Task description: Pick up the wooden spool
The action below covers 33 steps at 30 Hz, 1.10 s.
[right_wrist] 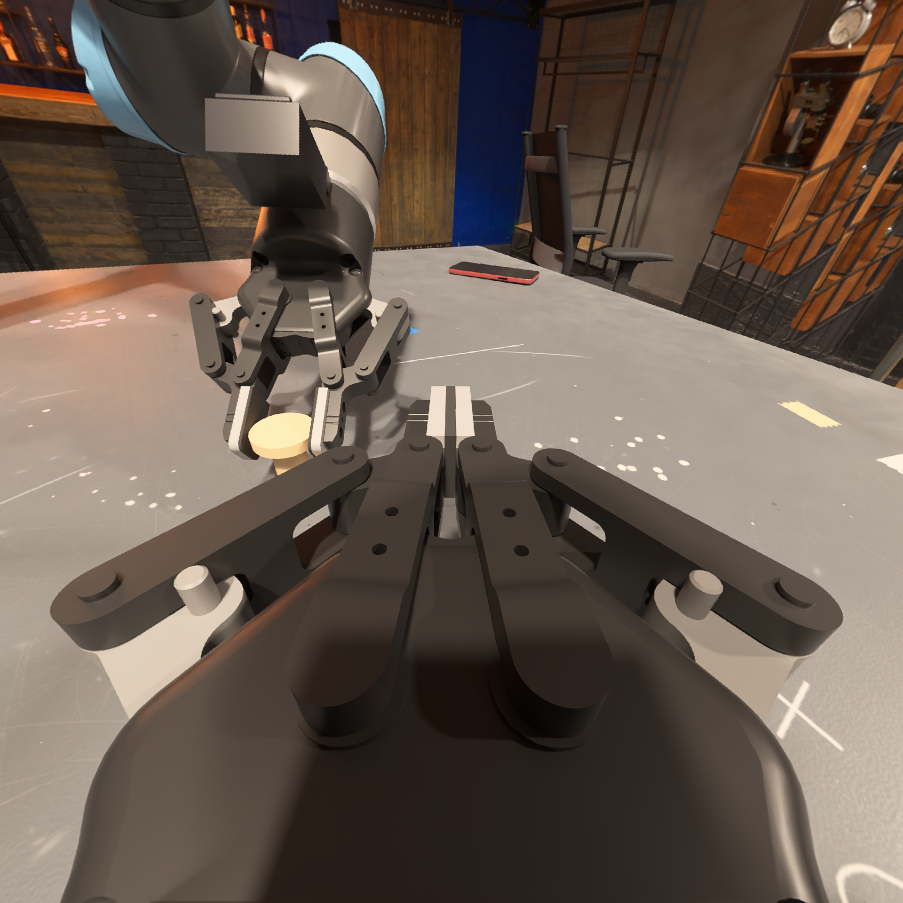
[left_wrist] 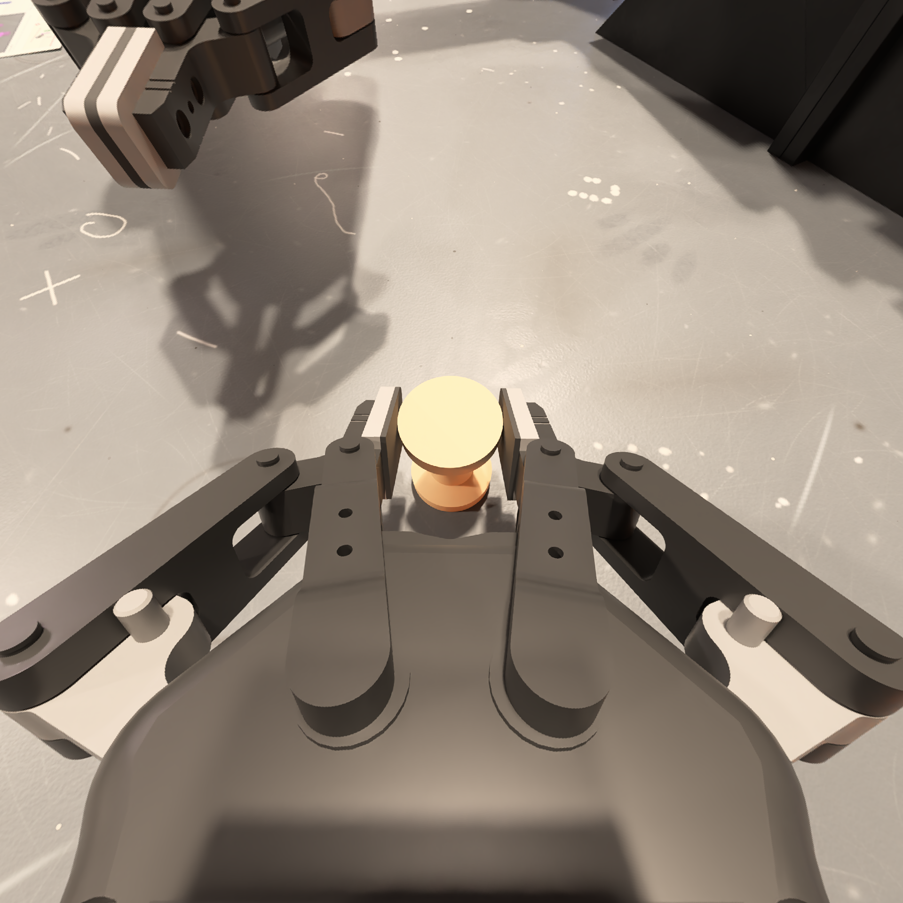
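The wooden spool [left_wrist: 449,427] stands upright, with a pale round top flange, a thin stem and an orange lower flange. My left gripper [left_wrist: 449,410] has its pads pressed on both sides of the top flange. The right wrist view shows the same grasp from the front: the left gripper [right_wrist: 281,440] holds the spool [right_wrist: 278,435], whose lower part is hidden behind my right gripper's link. My right gripper [right_wrist: 449,410] is shut and empty, just beside the left one. It also shows at the top left of the left wrist view [left_wrist: 122,141].
The grey table [right_wrist: 635,391] is scratched and chalk-marked. A red phone [right_wrist: 493,273] lies near its far edge, with a chair [right_wrist: 586,234] behind it. A strip of yellow tape [right_wrist: 808,415] is stuck at the right. A black box [left_wrist: 782,73] stands at the top right.
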Tool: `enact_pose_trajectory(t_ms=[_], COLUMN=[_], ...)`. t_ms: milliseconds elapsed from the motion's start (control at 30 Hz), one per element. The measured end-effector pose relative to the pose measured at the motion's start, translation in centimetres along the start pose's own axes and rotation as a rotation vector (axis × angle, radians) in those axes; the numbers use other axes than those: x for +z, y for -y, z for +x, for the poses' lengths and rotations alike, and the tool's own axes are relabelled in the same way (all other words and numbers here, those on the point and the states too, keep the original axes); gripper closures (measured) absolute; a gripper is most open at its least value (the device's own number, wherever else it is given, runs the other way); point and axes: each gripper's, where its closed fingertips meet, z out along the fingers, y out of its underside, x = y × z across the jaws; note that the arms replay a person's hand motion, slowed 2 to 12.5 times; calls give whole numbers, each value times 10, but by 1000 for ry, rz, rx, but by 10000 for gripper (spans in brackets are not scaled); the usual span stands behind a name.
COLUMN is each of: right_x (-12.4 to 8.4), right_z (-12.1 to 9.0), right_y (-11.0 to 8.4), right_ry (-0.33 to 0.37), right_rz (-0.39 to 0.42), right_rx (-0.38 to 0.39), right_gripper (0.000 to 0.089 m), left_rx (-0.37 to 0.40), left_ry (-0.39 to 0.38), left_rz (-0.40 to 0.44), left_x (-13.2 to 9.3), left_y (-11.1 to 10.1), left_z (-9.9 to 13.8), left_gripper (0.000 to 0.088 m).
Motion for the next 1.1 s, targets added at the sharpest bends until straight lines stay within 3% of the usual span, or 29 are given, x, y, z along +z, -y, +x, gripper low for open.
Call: enact_pose_trajectory(t_ms=[433, 800, 1100], right_x=[1, 2, 2], right_z=[0, 1, 2], right_y=[-1, -1, -1], right_ry=[-6, -5, -6], right_rz=[-6, -11, -7], right_rx=[-13, -19, -14], right_gripper=[893, 893, 893], left_rx=[25, 39, 43], left_ry=[-8, -85, -117], left_rz=[0, 11, 108], left_x=[0, -1, -8], left_y=[0, 1, 12], left_z=[1, 10, 12], left_gripper=[531, 531, 531])
